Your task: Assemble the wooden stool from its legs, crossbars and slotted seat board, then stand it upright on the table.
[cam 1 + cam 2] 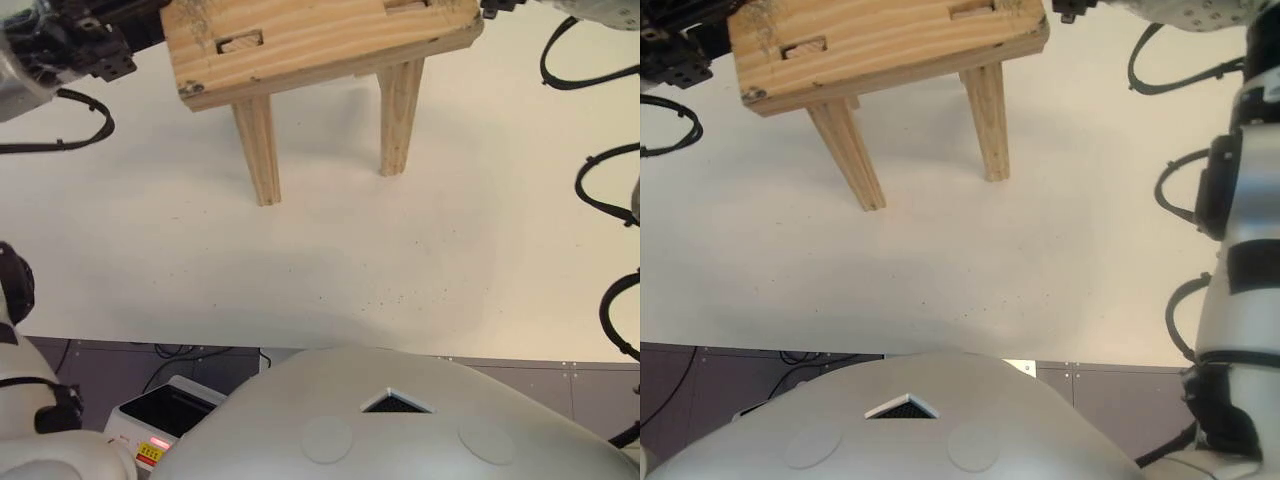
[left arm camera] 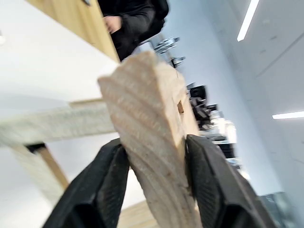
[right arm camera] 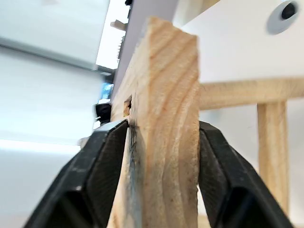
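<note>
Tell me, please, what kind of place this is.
Probably an indoor robotics lab or workshop: long ceiling strip lights, a plain white table under the wooden stool, and an electronic box with cables below the table's edge.

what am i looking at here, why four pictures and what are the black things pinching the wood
This is a humanoid robot with two arms, each ending in a two-fingered tool. The two wide pictures come from cameras in its head, looking down over a white table. The two close-ups come from a camera on each wrist. Above the table is a wooden stool, already put together, seat up, two legs in sight. The black things are the tools' fingers: the left tool and the right tool each clamp one end of its seat. Whether its legs rest on the table I cannot tell.
</note>
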